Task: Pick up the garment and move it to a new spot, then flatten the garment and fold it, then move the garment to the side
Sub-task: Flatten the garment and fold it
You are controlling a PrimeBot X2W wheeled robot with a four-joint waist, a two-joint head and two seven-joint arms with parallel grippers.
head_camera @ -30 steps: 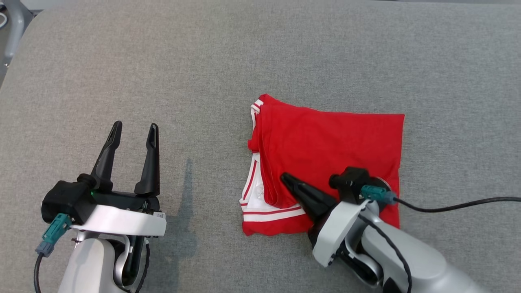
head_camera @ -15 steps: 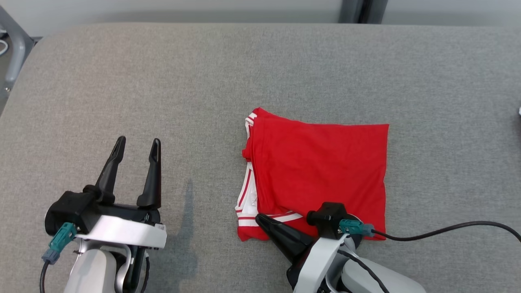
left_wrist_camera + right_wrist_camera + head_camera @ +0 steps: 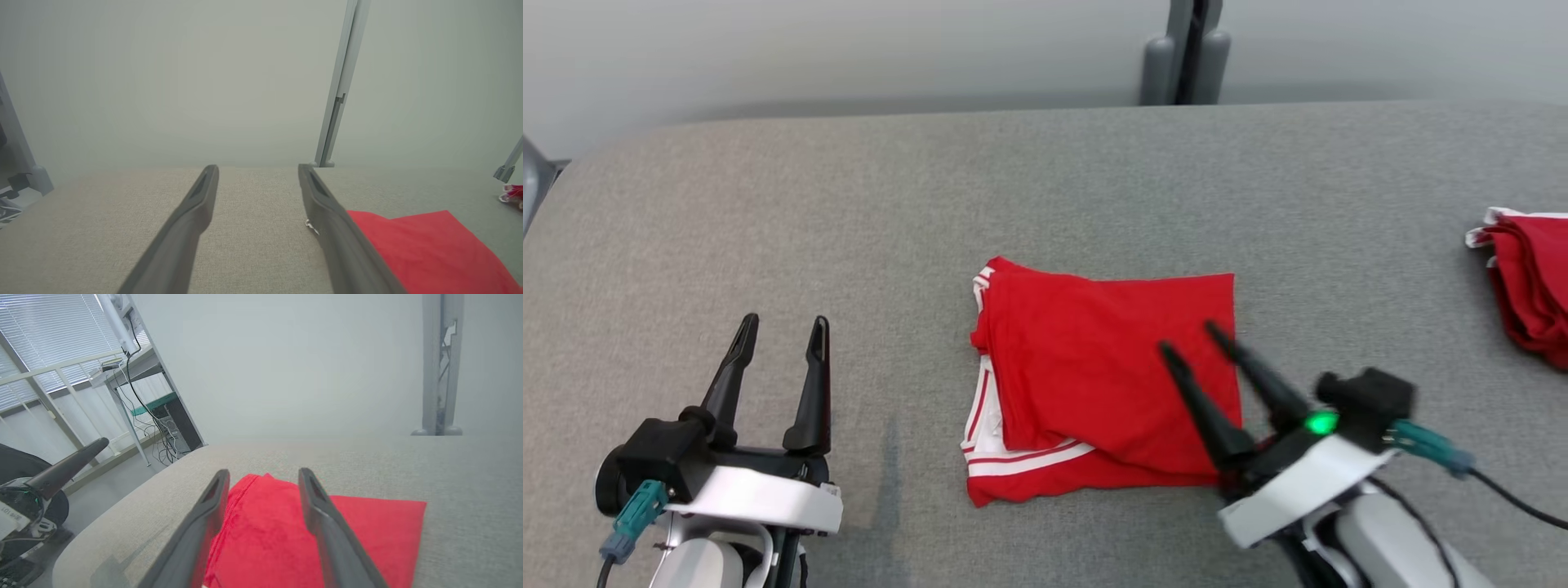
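Note:
The garment is red with white stripes and lies folded into a rough square in the middle of the grey table. It also shows in the right wrist view as a red garment under the fingers, and in the left wrist view as a red garment at the lower right. My right gripper hovers over the garment's right part, open, nothing between its fingers. My left gripper stands open at the lower left, well apart from the cloth and holding nothing.
A second red folded cloth lies at the table's right edge. A grey post stands behind the far edge. In the right wrist view, desks and cables stand beyond the table's left end.
My right gripper was shut low at the garment's near edge; now it has lifted, swung right and opened. The head camera tilted up, bringing the far edge and the second cloth into view.

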